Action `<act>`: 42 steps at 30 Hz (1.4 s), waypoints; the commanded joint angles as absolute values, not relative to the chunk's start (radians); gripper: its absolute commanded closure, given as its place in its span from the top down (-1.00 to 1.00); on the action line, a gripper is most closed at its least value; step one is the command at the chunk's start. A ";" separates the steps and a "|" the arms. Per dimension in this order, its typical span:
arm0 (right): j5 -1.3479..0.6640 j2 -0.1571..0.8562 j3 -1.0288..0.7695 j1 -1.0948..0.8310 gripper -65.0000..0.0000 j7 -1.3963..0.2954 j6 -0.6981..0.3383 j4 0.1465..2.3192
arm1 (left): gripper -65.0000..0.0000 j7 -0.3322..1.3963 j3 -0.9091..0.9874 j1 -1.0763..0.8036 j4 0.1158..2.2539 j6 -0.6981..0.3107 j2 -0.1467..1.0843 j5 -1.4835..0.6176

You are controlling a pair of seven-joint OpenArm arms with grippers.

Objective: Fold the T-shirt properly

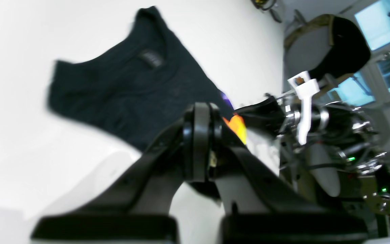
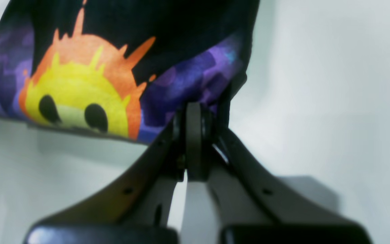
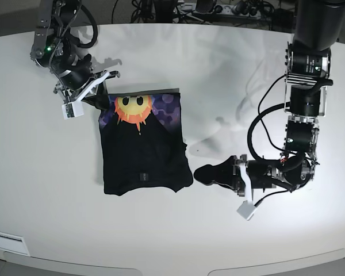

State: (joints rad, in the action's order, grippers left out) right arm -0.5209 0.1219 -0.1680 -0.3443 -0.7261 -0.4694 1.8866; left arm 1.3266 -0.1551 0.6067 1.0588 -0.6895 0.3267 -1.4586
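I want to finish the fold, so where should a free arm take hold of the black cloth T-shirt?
Probably the black cloth T-shirt at its loose right-hand corner by the collar end, coming in low from the table's bare side, where the shut left gripper already lies. That edge lies flat and uncovered; the shut right gripper is empty above the printed end.

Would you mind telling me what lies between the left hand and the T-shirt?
Nothing: in the base view, only a narrow strip of bare white table separates the left hand from the T-shirt.
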 commanded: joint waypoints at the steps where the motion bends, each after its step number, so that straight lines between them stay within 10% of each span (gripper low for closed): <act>1: -0.545 0.131 -0.172 -0.336 -1.00 -0.708 -0.478 1.947 | -1.00 1.322 -0.147 0.640 1.076 -0.698 0.343 -1.484; 15: -0.787 0.136 -0.480 -0.510 -1.00 -0.783 -0.517 2.355 | -1.00 1.396 -0.147 0.551 1.169 -0.698 0.509 -1.484; 23: -1.060 0.133 -0.742 -0.692 -1.00 -0.895 -0.585 2.356 | -1.00 1.360 -0.110 0.280 1.733 -0.698 0.651 -1.484; 32: -1.285 0.134 -0.887 -0.838 -1.00 -1.036 -0.656 2.356 | -1.00 1.329 0.299 -0.163 2.328 -0.698 0.714 -1.484; 42: -1.313 0.133 -0.889 -1.022 -1.00 -1.144 -0.647 2.356 | -1.00 1.340 0.693 -0.707 2.356 -0.690 0.608 -1.484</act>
State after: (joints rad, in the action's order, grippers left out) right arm -1.2827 0.1280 -0.8814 -1.0111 -1.1675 -0.6426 2.3432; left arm 1.3491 0.6888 -0.7059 2.3451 -0.6857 0.5949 -1.4593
